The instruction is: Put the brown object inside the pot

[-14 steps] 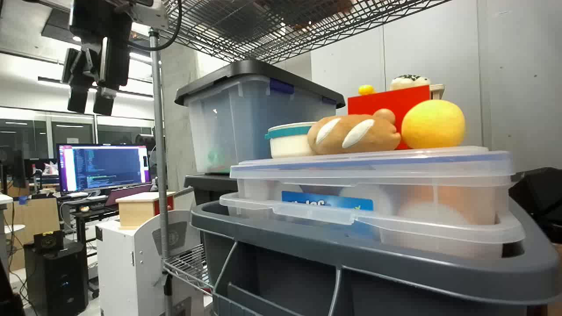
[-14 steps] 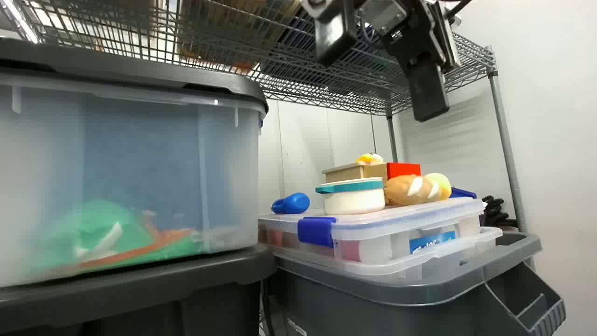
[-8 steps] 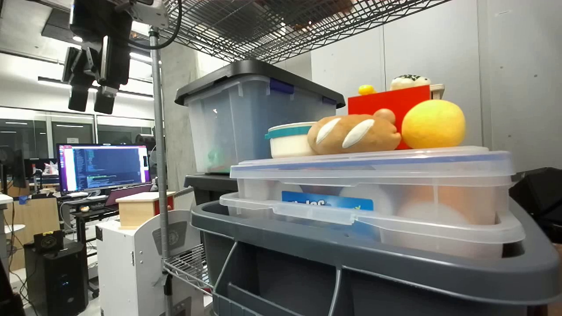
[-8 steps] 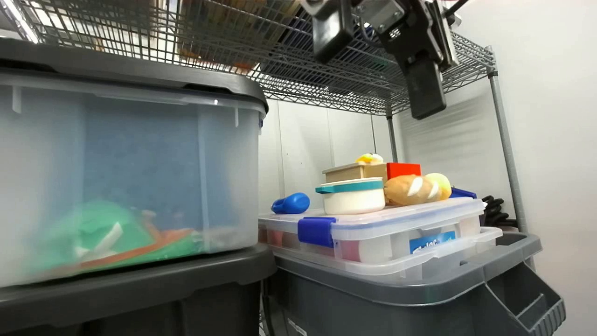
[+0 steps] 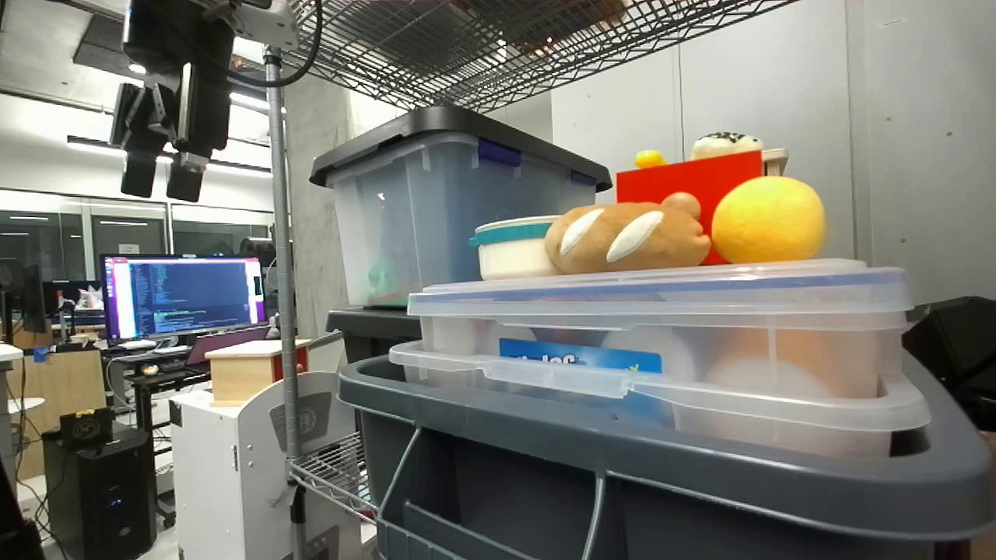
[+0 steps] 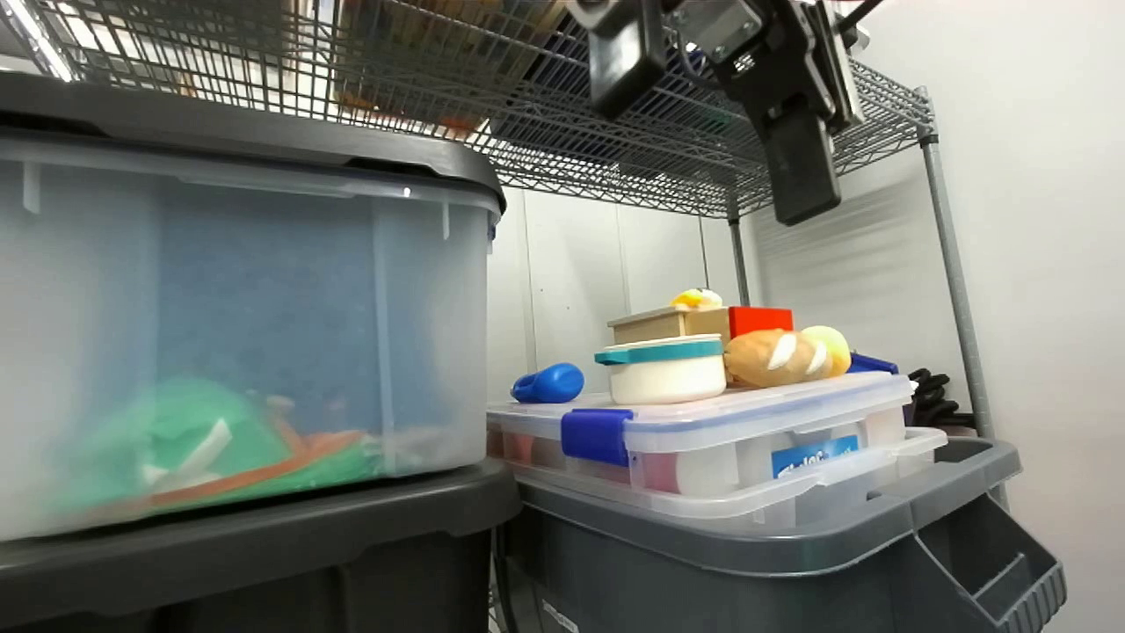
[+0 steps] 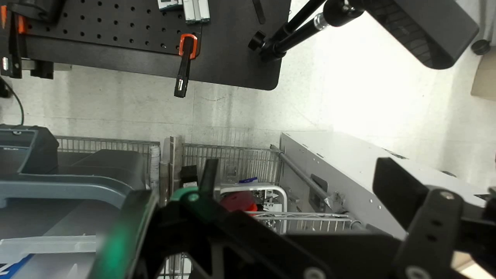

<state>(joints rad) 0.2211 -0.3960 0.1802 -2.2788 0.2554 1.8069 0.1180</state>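
Note:
The brown object (image 5: 626,239), a tan loaf with white slashes, lies on the clear lidded bin beside the pot (image 5: 513,260). A small tan lump shows behind its right end; I cannot tell whether it belongs to it. The pot is cream with a teal band and pale rim; its inside is hidden. The brown object (image 6: 769,358) and the pot (image 6: 668,378) also show in an exterior view. My gripper (image 5: 161,187) is open and empty, high up and away from both. It also shows open in an exterior view (image 6: 712,145) and in the wrist view (image 7: 300,174).
A yellow ball (image 5: 768,220) and a red-sided wooden box (image 5: 685,180) stand by the loaf. A blue object (image 6: 549,383) lies left of the pot. A tall clear bin (image 5: 447,210) stands beside the stack. A wire shelf (image 6: 527,105) hangs overhead; a post (image 5: 280,233) stands near the gripper.
My gripper has kept practically still since the earliest frames. The loaf, pot and other objects have not moved.

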